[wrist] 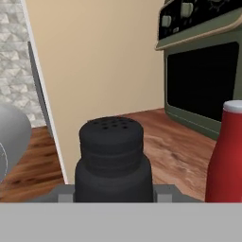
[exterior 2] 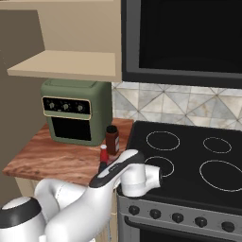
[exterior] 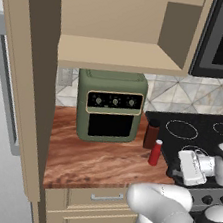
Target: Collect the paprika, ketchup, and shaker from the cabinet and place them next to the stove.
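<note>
The black shaker (wrist: 111,158) sits pinched in the pincer (wrist: 113,193), seen close up from the hand, its perforated rounded top facing the camera and its lower body cut off by the bottom of that view. The fingertips themselves are mostly hidden behind the shaker, and from the right base camera the pincer and its load are masked by the robot's own white wrist, low over the front left corner of the stove (exterior: 202,128).

On the wooden counter (exterior: 91,156), just beside the stove's left edge, the paprika (exterior: 152,134) stands upright with the ketchup (exterior: 155,152) a little in front of it, near but apart. In the hand view only the ketchup's red side and pale cap edge show at the right, cut off by the frame. From the right base camera its lower half is hidden by the arm.

Behind them stands an olive-green toaster oven (exterior: 110,106). Above it the cabinet (exterior: 117,53) hangs open, its upper part cropped
</note>
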Motion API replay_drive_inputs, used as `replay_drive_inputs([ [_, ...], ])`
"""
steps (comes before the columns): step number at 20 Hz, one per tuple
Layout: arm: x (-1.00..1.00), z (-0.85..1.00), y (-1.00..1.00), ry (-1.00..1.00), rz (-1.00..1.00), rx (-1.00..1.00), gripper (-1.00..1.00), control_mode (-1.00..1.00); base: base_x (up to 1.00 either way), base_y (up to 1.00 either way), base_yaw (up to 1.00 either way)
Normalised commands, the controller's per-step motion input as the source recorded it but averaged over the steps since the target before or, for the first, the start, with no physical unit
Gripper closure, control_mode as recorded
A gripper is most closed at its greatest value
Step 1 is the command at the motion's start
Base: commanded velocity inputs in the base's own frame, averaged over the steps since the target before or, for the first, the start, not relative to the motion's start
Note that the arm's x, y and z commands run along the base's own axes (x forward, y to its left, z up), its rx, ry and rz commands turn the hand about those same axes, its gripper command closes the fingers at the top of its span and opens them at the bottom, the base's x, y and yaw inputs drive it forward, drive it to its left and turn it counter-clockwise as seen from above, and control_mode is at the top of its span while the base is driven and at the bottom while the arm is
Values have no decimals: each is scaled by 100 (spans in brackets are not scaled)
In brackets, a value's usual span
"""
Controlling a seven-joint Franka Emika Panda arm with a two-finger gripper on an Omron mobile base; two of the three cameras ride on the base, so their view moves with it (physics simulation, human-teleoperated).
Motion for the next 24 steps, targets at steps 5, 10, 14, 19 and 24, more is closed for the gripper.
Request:
replay_drive_inputs([
  [5,8,-6,0,0,1,0,100,-100,0,0,0],
  [10,15,-9,0,0,0,0,100,-100,0,0,0],
  [14,13,-12,0,0,0,0,100,-100,0,0,0],
  [19,7,-17,0,0,0,0,100,-100,0,0,0],
  [24,9,-19,0,0,0,0,100,-100,0,0,0],
])
